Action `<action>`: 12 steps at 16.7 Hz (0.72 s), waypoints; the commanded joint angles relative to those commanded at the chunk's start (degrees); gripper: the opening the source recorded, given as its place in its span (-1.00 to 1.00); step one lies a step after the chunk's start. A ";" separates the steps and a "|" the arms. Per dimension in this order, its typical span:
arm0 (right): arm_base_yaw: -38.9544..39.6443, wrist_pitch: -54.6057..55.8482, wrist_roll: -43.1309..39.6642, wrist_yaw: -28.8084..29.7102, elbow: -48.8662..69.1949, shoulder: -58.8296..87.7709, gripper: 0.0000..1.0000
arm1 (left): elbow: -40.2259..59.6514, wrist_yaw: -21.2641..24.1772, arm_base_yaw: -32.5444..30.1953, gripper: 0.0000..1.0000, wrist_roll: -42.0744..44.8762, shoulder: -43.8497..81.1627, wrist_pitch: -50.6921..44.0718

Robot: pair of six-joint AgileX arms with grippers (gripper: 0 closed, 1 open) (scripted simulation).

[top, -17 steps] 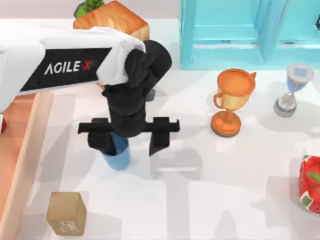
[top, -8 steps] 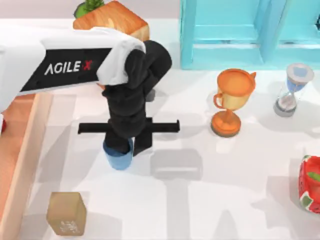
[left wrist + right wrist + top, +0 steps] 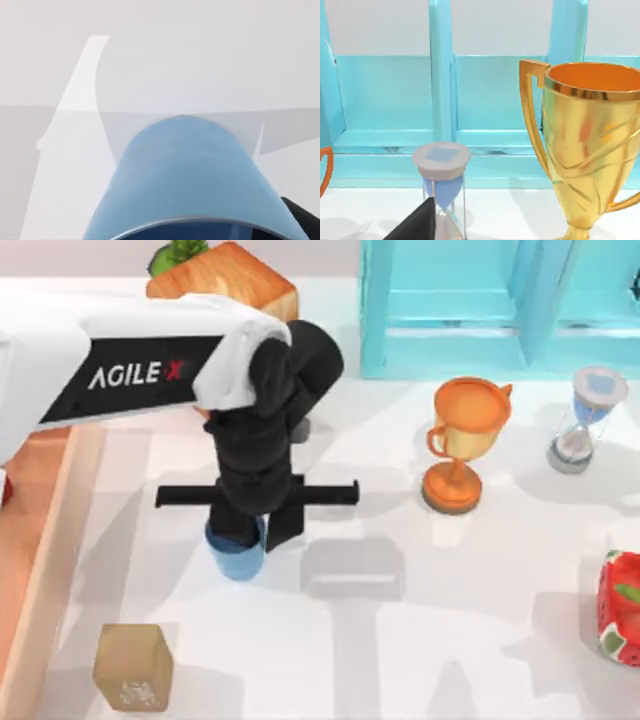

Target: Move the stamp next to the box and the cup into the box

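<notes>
Gripping the one blue cup point(image 3: 237, 558) with narrowed jaws, the left gripper point(image 3: 250, 532) stands over the white table point(image 3: 450, 620) left of centre, its arm lettered "AGILE X". The single tan stamp point(image 3: 133, 666) sits near the front, just beside the rim of the box point(image 3: 45, 570) at the left edge. Around them stand one orange trophy point(image 3: 462, 445), one hourglass point(image 3: 585, 420), a turquoise shelf point(image 3: 500, 305), a glossy wooden cube point(image 3: 225, 280) and a red watermelon-printed thing point(image 3: 620, 608); I cannot tell the right gripper's point(image 3: 415, 222) jaws.
</notes>
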 joint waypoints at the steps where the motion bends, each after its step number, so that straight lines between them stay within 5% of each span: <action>1: 0.00 0.00 0.00 0.00 0.00 0.00 1.00 | 0.10 -0.01 0.42 -1.00 0.65 -0.59 -0.72; 12: 0.00 0.00 0.00 0.00 0.00 0.00 1.00 | 2.85 -0.06 13.86 -1.00 13.58 -14.40 -17.24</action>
